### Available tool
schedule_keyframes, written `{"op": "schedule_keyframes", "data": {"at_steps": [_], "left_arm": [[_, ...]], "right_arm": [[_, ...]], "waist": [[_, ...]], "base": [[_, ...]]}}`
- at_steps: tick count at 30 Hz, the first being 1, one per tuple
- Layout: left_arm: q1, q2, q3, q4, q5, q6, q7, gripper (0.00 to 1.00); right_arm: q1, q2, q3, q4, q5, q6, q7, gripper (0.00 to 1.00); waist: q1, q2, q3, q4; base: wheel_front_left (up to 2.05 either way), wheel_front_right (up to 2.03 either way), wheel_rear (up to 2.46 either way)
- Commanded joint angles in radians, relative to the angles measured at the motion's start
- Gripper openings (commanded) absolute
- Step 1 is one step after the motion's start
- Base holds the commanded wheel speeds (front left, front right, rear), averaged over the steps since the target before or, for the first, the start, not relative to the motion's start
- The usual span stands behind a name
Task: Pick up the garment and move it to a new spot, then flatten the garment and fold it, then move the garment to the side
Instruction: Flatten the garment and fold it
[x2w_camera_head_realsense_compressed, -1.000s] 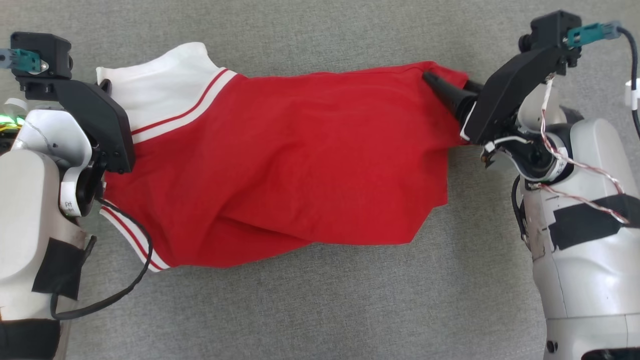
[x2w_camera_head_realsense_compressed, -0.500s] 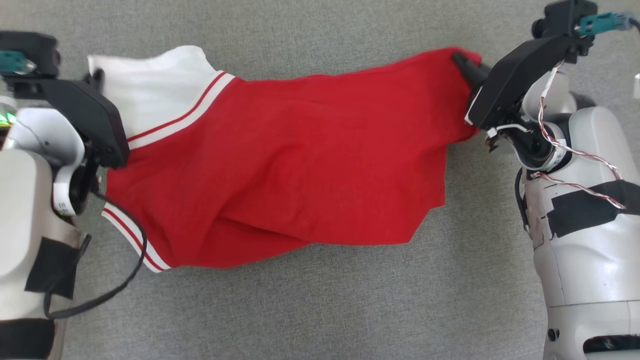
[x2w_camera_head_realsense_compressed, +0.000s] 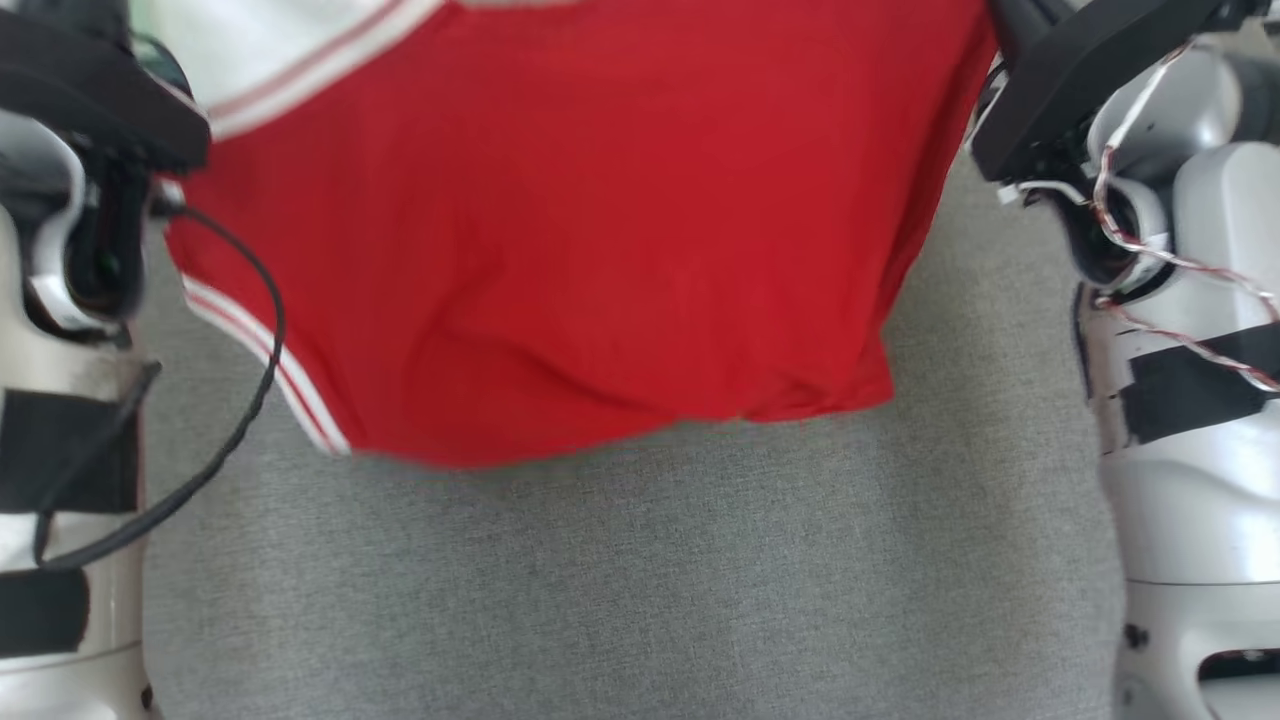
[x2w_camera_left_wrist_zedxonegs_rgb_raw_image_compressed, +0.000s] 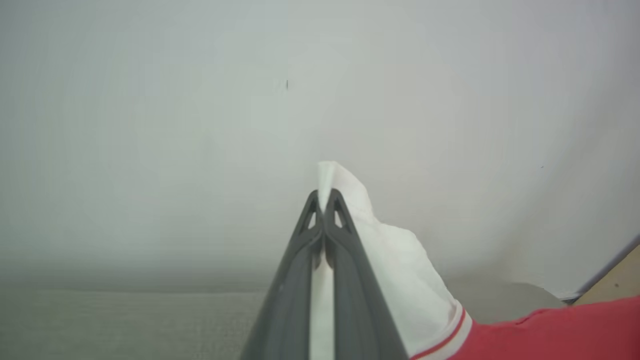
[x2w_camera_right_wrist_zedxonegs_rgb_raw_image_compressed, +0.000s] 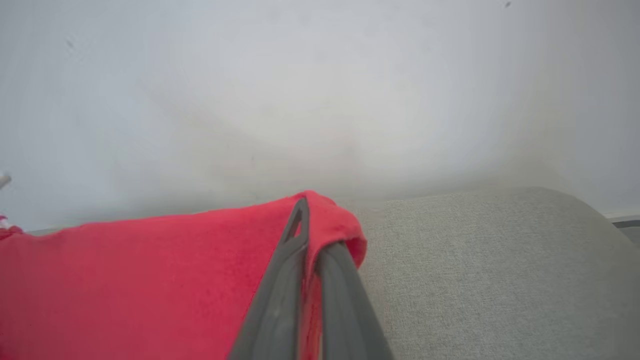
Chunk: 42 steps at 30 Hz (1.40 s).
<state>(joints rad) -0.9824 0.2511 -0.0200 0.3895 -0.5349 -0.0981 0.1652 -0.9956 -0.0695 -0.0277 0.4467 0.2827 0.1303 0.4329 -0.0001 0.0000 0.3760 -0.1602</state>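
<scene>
1. Left wrist view gives you the pinch close up. Your left gripper (x2w_camera_left_wrist_zedxonegs_rgb_raw_image_compressed: 324, 192) has both fingers pressed together on the white sleeve corner of the garment (x2w_camera_left_wrist_zedxonegs_rgb_raw_image_compressed: 400, 265). A strip of white cloth runs between them, and a tuft pokes past the tips. A pale wall (x2w_camera_left_wrist_zedxonegs_rgb_raw_image_compressed: 150, 100) is behind.
2. Head view gives you the spread. The garment hangs stretched between both arms, red body in the middle, striped white trim at upper left, over the grey fabric surface (x2w_camera_head_realsense_compressed: 620, 580). Hem blurred; you cannot tell if it touches.
3. Right wrist view: your right gripper (x2w_camera_right_wrist_zedxonegs_rgb_raw_image_compressed: 311, 220) is clamped on a red corner. Cloth drapes over one finger; the other lies bare.
</scene>
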Motion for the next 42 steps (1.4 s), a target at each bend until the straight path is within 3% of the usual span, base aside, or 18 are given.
{"op": "schedule_keyframes", "data": {"at_steps": [1,5,12,16,20,27,31,35,42], "left_arm": [[-0.026,-0.006,0.008,-0.02,-0.019,-0.009,-0.025,0.0],[-0.086,-0.002,0.02,-0.063,-0.051,-0.017,-0.058,0.0],[-0.2,-0.013,0.065,-0.069,-0.061,0.019,-0.138,0.0],[-0.28,-0.014,0.09,-0.041,-0.048,0.035,-0.22,0.0],[-0.374,-0.019,0.11,-0.026,-0.032,0.046,-0.335,0.0],[-0.49,-0.053,0.126,-0.09,-0.04,-0.01,-0.429,0.0],[-0.435,-0.071,0.12,-0.151,-0.06,-0.032,-0.43,0.0],[-0.341,-0.044,0.032,-0.198,-0.113,-0.033,-0.43,0.0],[-0.078,0.02,-0.102,-0.324,-0.283,-0.033,-0.431,0.0]], "right_arm": [[-0.007,-0.03,0.023,-0.02,-0.004,0.001,-0.006,0.0],[-0.046,-0.09,0.096,-0.067,0.023,0.001,-0.026,0.0],[-0.156,-0.126,0.154,-0.058,0.025,0.001,-0.106,0.0],[-0.25,-0.107,0.123,0.006,-0.028,0.001,-0.201,0.0],[-0.356,-0.08,0.051,0.064,-0.125,0.001,-0.361,0.0],[-0.465,-0.063,-0.042,0.128,-0.331,0.001,-0.62,0.0],[-0.44,-0.086,-0.01,0.172,-0.409,0.001,-0.669,0.0],[-0.395,-0.128,0.086,0.235,-0.442,0.001,-0.684,0.0],[-0.272,-0.241,0.333,0.266,-0.332,0.0,-0.69,0.0]], "waist": [[0.0001,0.0,-0.028,0.013],[0.0001,0.0,-0.018,0.012],[0.0001,0.0,0.052,-0.001],[0.0001,0.0,0.091,-0.015],[0.0001,0.0,0.119,-0.029],[0.0001,0.0,0.162,-0.03],[0.0001,0.0,0.202,-0.02],[0.0001,0.0,0.237,-0.001],[0.0001,0.0,0.194,0.039]], "base": [[0.0,0.0,0.0],[0.0,0.0,0.0],[0.0,0.0,0.0],[0.0,0.0,0.0],[0.0,0.0,0.0],[0.0,0.0,0.0],[0.0,0.0,0.0],[0.0,0.0,0.0],[0.0,0.0,0.0]]}}
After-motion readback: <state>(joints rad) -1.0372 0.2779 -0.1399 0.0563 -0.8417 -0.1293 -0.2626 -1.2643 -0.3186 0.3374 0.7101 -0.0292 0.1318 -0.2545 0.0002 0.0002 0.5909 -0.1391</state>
